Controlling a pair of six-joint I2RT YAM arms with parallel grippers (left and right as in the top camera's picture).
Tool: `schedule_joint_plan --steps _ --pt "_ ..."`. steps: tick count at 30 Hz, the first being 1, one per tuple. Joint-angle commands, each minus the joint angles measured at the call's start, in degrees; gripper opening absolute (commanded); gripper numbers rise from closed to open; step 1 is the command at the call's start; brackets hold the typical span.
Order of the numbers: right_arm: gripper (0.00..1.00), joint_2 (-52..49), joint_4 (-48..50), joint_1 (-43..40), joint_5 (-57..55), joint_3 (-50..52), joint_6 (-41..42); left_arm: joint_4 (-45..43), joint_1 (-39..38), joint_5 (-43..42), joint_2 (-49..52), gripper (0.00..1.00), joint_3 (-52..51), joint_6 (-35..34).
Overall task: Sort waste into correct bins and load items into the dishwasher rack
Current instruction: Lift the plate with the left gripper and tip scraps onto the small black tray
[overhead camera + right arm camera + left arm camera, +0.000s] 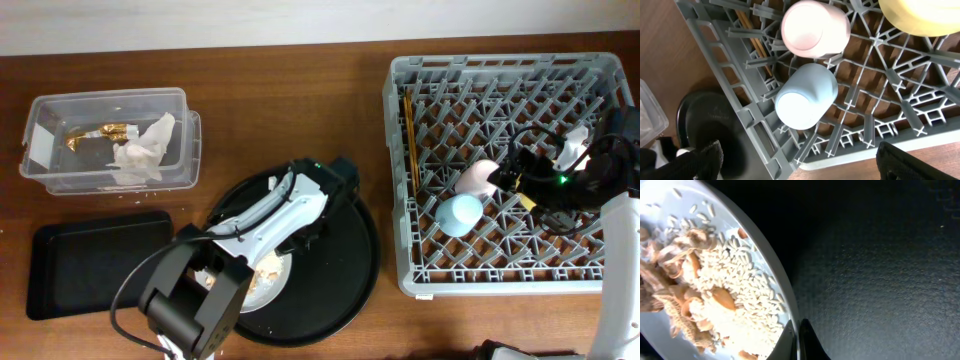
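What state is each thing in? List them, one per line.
Clear box: open, napkin and wrapper inside.
Plate: on round tray, food scraps on it.
Left gripper: shut on plate rim.
Right gripper: open, empty.
Pink cup: in rack, tilted.
Blue cup: in rack, tilted.
Yellow bowl: in rack.
Chopsticks: in rack.

You had the pale plate (655, 335) filling the left of the frame, piled with white rice and beige-brown food scraps (675, 300). The black tray (880, 280) took the whole right side, under the plate. At bottom centre the left gripper (799, 341) pinched the plate's rim, dark fingertips (812, 347) nearly together.
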State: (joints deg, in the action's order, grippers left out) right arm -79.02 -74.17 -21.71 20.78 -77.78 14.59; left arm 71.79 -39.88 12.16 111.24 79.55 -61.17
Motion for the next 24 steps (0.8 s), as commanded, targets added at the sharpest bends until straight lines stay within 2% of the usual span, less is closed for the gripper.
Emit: schedule_joint_plan --steps 1,5,10,14,19,24 --pt "0.99 0.9 0.0 -0.2 -0.5 -0.4 -0.2 5.4 2.0 4.2 0.6 0.01 5.0 -0.7" --pt "0.99 0.9 0.0 -0.2 -0.5 -0.4 -0.2 8.5 5.7 6.5 0.6 0.01 9.2 0.8" --pt "0.99 0.9 0.0 -0.2 -0.5 -0.4 -0.2 10.6 17.7 6.0 -1.2 0.01 14.1 5.8" --pt "0.99 0.9 0.0 -0.2 -0.5 -0.4 -0.2 6.3 31.0 -2.5 -5.5 0.01 14.1 14.6" --pt "0.99 0.9 0.0 -0.2 -0.5 -0.4 -0.2 2.0 42.8 -16.2 -6.5 0.01 14.1 24.7" --pt "0.99 0.9 0.0 -0.2 -0.5 -0.4 -0.2 2.7 48.9 -17.4 -6.7 0.01 14.1 27.0"
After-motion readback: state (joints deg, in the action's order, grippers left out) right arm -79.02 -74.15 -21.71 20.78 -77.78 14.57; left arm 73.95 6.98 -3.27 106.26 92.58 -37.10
